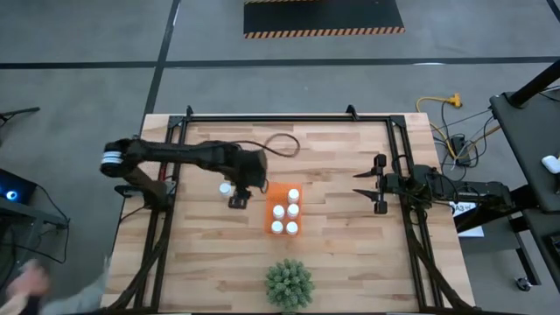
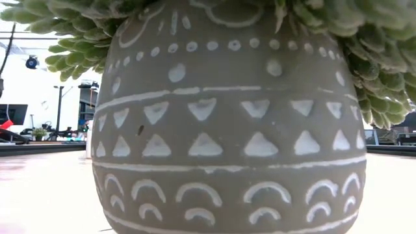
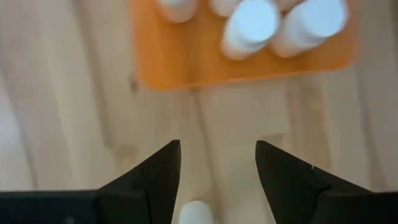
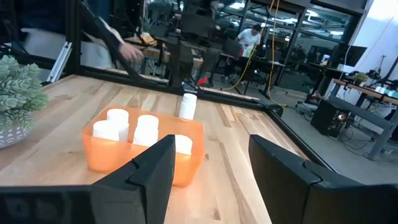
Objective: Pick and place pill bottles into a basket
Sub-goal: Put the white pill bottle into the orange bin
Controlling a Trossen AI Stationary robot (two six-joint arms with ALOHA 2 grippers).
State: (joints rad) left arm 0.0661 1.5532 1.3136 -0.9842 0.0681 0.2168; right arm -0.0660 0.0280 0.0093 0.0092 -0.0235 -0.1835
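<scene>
The orange basket (image 1: 283, 210) sits at mid-table with several white pill bottles (image 1: 292, 211) standing in it; it also shows in the left wrist view (image 3: 186, 62) and the right wrist view (image 4: 99, 158). One white bottle (image 1: 226, 187) stands on the table just left of the basket, and shows beyond it in the right wrist view (image 4: 188, 106). My left gripper (image 1: 238, 199) is open above the table beside this bottle, whose cap (image 3: 196, 213) shows low between the fingers (image 3: 149, 180) without touching them. My right gripper (image 1: 367, 185) is open and empty at the right.
A green spiky plant (image 1: 289, 284) in a patterned grey pot (image 2: 227, 130) stands near the front edge and fills the low view. Black frame rails (image 1: 166, 219) run along the table's sides. A cable (image 1: 280, 144) lies at the back. A person's blurred hand (image 1: 26, 280) shows off the table's front left.
</scene>
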